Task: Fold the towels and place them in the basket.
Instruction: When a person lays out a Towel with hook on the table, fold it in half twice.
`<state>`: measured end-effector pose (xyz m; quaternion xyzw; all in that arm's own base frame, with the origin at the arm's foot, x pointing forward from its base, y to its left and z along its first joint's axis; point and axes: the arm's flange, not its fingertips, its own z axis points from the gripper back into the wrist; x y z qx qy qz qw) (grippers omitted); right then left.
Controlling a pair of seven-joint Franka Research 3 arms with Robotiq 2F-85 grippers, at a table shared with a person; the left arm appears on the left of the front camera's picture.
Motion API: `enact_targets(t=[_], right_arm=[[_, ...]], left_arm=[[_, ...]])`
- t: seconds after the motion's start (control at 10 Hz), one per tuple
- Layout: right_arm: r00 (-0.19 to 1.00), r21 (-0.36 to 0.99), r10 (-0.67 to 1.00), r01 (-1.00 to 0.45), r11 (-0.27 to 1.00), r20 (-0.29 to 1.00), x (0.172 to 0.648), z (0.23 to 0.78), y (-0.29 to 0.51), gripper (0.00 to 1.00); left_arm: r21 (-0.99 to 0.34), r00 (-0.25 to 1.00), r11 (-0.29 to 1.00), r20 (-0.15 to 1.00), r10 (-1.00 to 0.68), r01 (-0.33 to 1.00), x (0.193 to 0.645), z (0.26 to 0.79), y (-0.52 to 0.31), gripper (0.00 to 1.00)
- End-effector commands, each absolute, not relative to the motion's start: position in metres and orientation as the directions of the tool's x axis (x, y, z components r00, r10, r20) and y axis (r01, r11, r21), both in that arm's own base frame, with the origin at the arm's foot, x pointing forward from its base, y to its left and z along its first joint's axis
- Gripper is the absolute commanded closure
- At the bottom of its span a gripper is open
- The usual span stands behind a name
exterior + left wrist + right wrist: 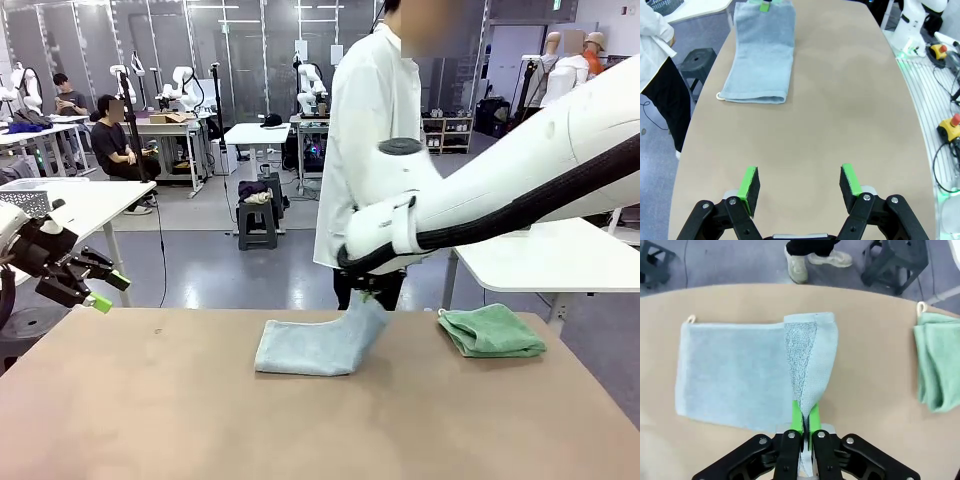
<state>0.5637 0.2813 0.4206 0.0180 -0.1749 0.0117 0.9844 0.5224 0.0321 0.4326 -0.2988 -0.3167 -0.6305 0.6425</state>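
The pale blue-grey towel (318, 345) lies on the tan table (300, 430) near its far edge, its right end lifted. My right gripper (804, 422) is shut on that raised end, which hangs down from the pads in the right wrist view. The same blue-grey towel (761, 55) lies flat far ahead in the left wrist view. The mint green towel (492, 331) sits folded to the right; this green towel (937, 362) is at the right edge of the right wrist view. My left gripper (104, 290) hovers open at the table's left end, and its fingers (749, 187) hold nothing. The basket is on the white table to the left.
A person in a white coat (370, 130) stands just behind the table's far edge, behind my right arm. A dark stool (697, 62) stands on the floor beside the table. White tables (560, 255) stand to the right and left beyond it.
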Motion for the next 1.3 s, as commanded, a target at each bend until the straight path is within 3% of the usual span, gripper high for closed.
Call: enact_targets(t=[0.0, 0.5, 1.2], right_arm=[[0.945, 0.011, -0.086, 0.087, 0.996, 0.316, 0.560, 0.410, 0.353, 1.00], [0.932, 0.094, -0.220, 0.201, 0.975, 0.288, 0.574, 0.388, 0.435, 1.00], [0.908, 0.122, -0.307, 0.283, 0.951, 0.287, 0.602, 0.347, 0.450, 1.00]], left_arm=[[0.020, 0.003, 0.029, 0.783, -0.622, 0.999, 0.520, 0.435, 0.031, 0.19], [0.020, 0.003, 0.029, 0.783, -0.622, 0.999, 0.520, 0.435, 0.031, 0.19], [0.020, 0.003, 0.029, 0.783, -0.622, 0.999, 0.520, 0.435, 0.031, 0.19]])
